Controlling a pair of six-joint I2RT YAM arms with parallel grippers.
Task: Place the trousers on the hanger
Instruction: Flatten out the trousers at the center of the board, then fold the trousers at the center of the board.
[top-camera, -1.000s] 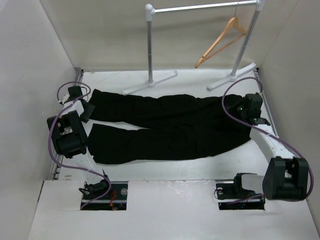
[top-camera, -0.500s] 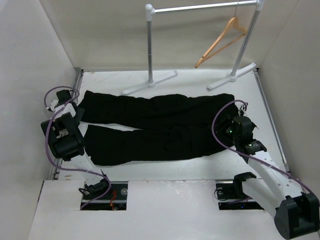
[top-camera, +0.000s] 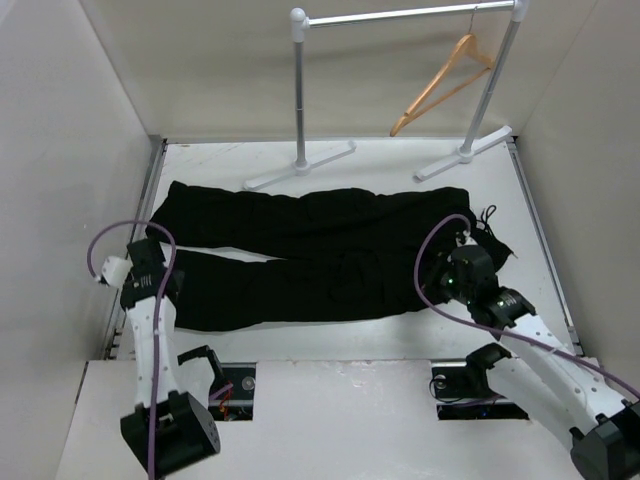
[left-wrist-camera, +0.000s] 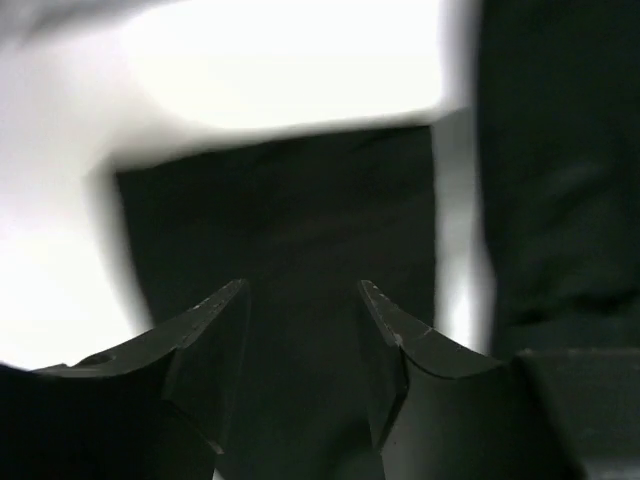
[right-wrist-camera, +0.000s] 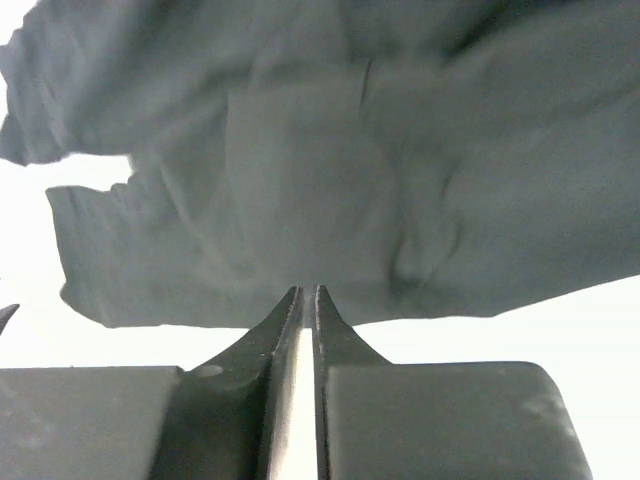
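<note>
**Trousers flat on the table, hanger up on the rail**

Starting on the left: the left gripper (left-wrist-camera: 300, 287) is spread open right over the cuff end of the near leg. The trousers (top-camera: 320, 250) lie flat on the table (top-camera: 350, 160), legs pointing left, waist on the right. At the waist's near edge the right gripper (right-wrist-camera: 308, 292) is clenched, with just a sliver between the fingers. The wrist view is clear enough, so I can tell it's not nipping cloth. The hanger (top-camera: 445, 80) hangs on the rail (top-camera: 400, 15) at far right, well apart from the trousers.

Metal rail (top-camera: 400, 14); white table (top-camera: 330, 342)
</note>
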